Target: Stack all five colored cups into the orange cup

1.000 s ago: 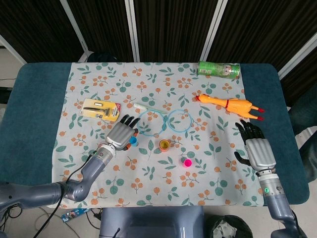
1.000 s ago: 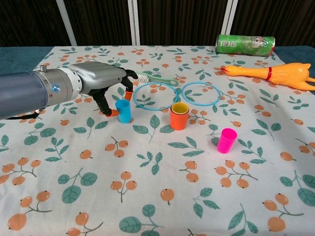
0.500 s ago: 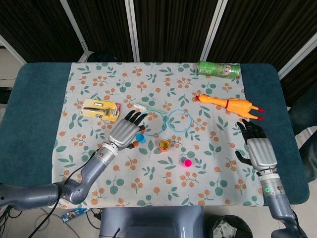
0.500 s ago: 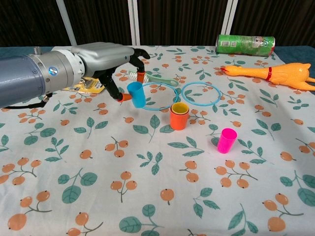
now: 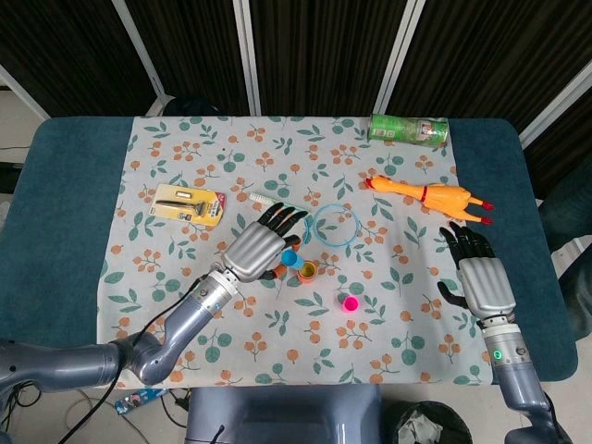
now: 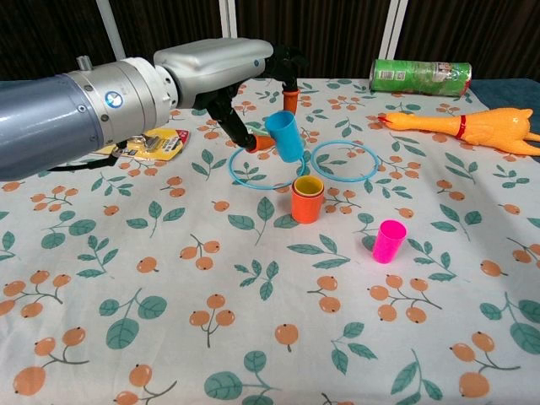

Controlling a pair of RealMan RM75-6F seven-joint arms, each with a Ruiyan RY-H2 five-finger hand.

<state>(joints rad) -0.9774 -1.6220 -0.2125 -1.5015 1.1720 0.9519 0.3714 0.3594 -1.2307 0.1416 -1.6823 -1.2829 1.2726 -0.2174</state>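
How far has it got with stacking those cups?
Done: a yellow cup already sits inside the orange cup. In hand: the left hand holds the blue cup tilted above the stack. Left: dropping it in, then the pink cup standing apart. The right hand holds nothing.

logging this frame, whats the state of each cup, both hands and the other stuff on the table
blue cup: lifted, tilted, above the cloth beside the stack
left hand: holds the blue cup
orange cup: upright, a yellow cup nested inside
pink cup: upright, alone on the cloth
right hand: holds nothing, fingers apart
green can: lying on its side
rubber chicken: lying flat
blue rings: flat on the cloth
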